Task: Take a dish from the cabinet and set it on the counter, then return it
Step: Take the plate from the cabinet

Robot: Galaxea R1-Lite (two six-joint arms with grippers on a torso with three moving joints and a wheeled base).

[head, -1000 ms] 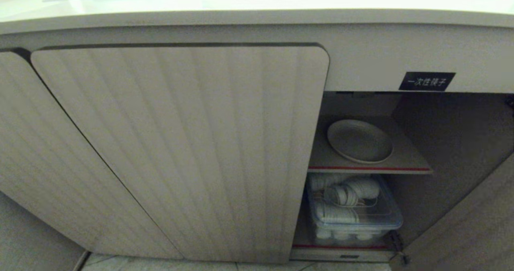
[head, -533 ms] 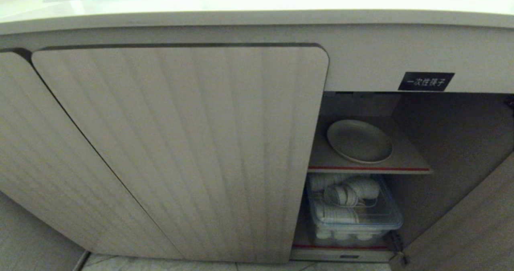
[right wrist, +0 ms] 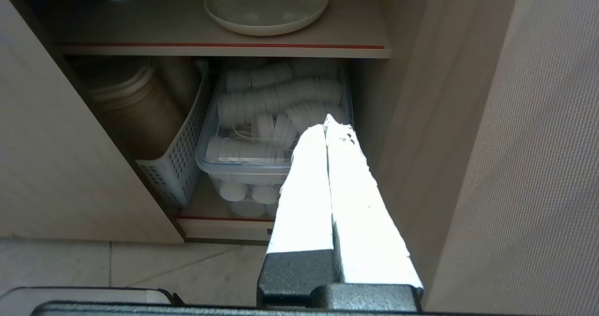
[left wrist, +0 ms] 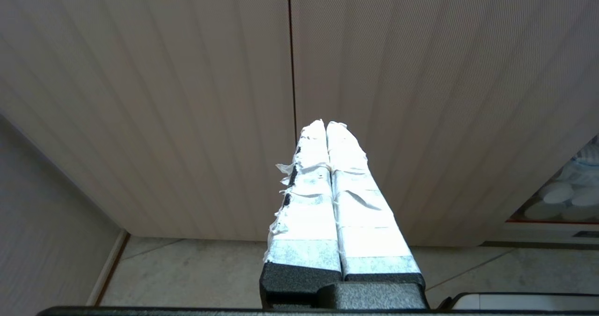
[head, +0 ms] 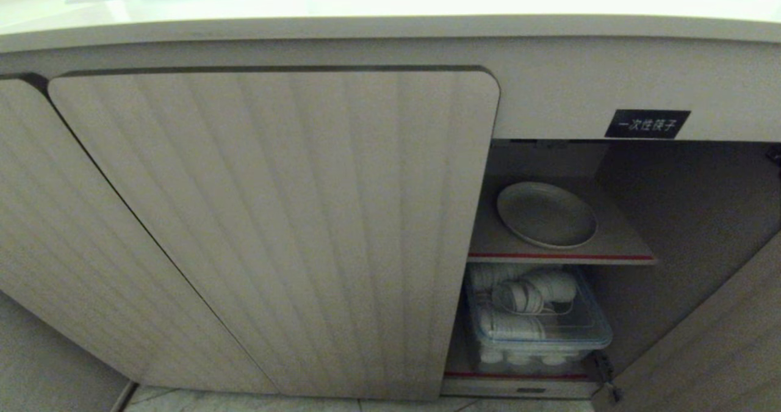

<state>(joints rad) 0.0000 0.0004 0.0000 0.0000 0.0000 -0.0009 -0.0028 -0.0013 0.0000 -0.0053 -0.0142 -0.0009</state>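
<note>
While the dish [head: 547, 214] is lying on the cabinet [head: 274, 229] shelf [head: 610, 247], both claws are idling. Left claw [left wrist: 326, 125] and right claw [right wrist: 327, 120] are pressing their fingers together, empty.

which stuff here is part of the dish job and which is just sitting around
For the job:
dish on the cabinet upper shelf
counter
right claw, shut, pointing into the cabinet

Just sitting around:
clear tub of white cups
white perforated basket
black label
left claw, shut, facing closed doors
</note>
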